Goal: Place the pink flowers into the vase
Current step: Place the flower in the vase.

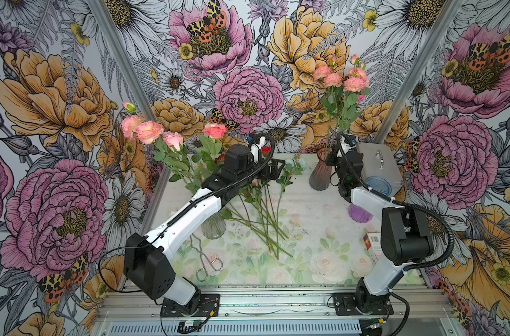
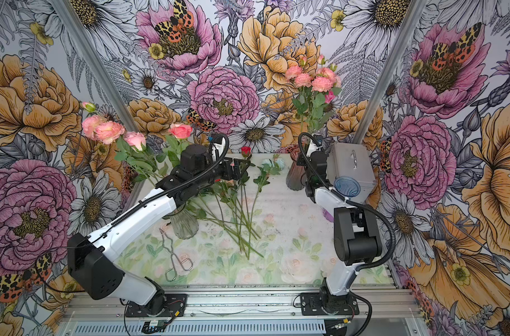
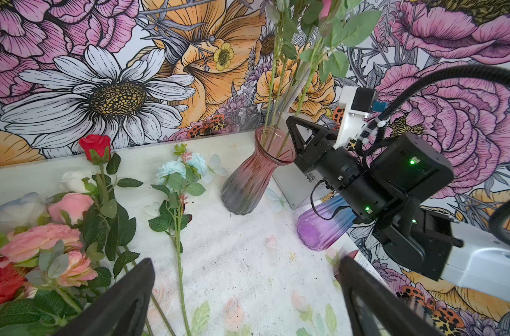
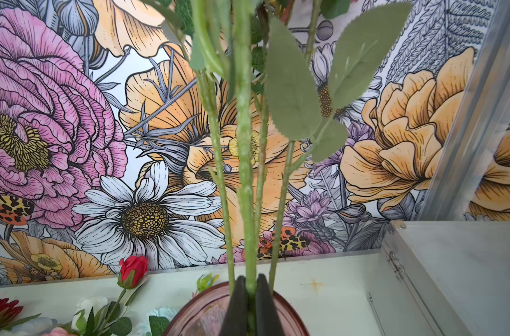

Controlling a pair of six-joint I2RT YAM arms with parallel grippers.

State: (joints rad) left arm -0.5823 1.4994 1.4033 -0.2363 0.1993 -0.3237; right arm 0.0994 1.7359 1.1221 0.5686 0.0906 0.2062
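1. My right claw point(image 4: 250, 286) is pinched tight on one knobbly green stem point(image 4: 243, 145), right at the mouth of the tall ribbed glass vase point(image 3: 248, 180), which fades from pink to smoky grey. The pink ruffled flowers point(image 1: 342, 78) stand in that vase, heads high above its rim.
2. My left claw point(image 3: 246, 261) gapes wide and holds nothing. It is well to the side of the vase, near the loose pink blooms point(image 3: 41, 241) lying on the worktop point(image 3: 248, 247).
3. The vase is ribbed, narrow-necked glass and looks top-heavy, I judge. If I pull sideways before letting go, it could tip.
4. The matte, saw-edged fabric leaves point(image 4: 291, 87) hang just above the vase mouth. They could catch my claw and drag the stem back out.
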